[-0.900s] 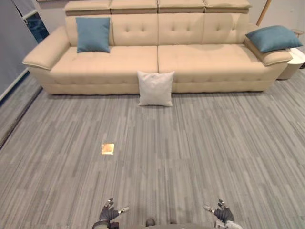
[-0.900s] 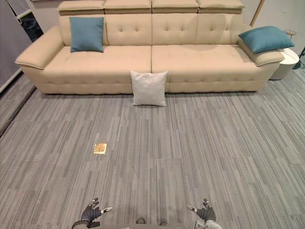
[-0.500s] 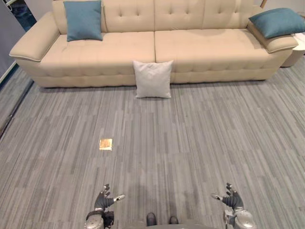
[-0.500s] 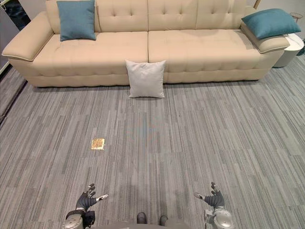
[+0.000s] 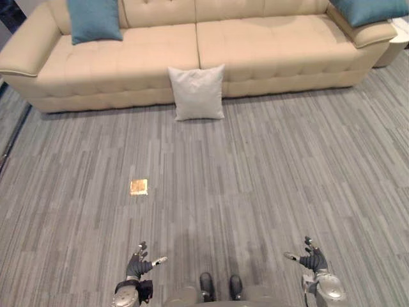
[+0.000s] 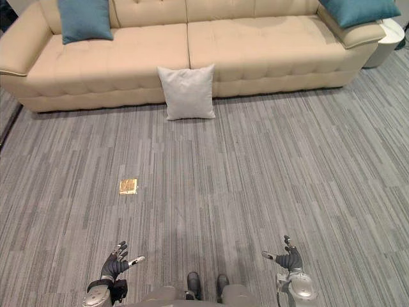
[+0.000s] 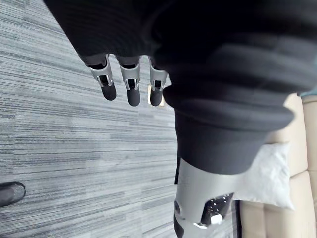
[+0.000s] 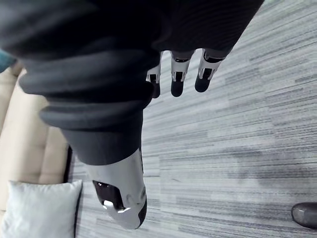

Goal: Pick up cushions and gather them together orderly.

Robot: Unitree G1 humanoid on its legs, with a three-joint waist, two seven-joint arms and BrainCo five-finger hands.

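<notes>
The left hand sits at the bottom of the frame, left of centre, well above the grey striped floor. Its fingers are spread and relaxed and the thumb points inward. It holds nothing. In its wrist view the fingers reach out straight over the bare carpet. The right hand is at the bottom of the frame, right of centre, and mirrors the left. Its fingers are loose and apart, its thumb is turned inward, and it is empty. Its wrist view shows straight fingers above the floor. Both hands are well apart from every cushion.

A long beige sofa runs across the top of the frame. The white cushion stands upright on the floor in the upper middle. It leans against the front of the sofa, at the seam between the two seat sections. The left blue cushion is in the upper left corner, propped upright on the seat against the backrest, near the left armrest. The right blue cushion lies in the upper right corner on top of the sofa's right armrest, partly cut off by the frame edge. A white round side table stands just beside that armrest. A small gold plate is set in the floor left of centre, between the left hand and the sofa.
</notes>
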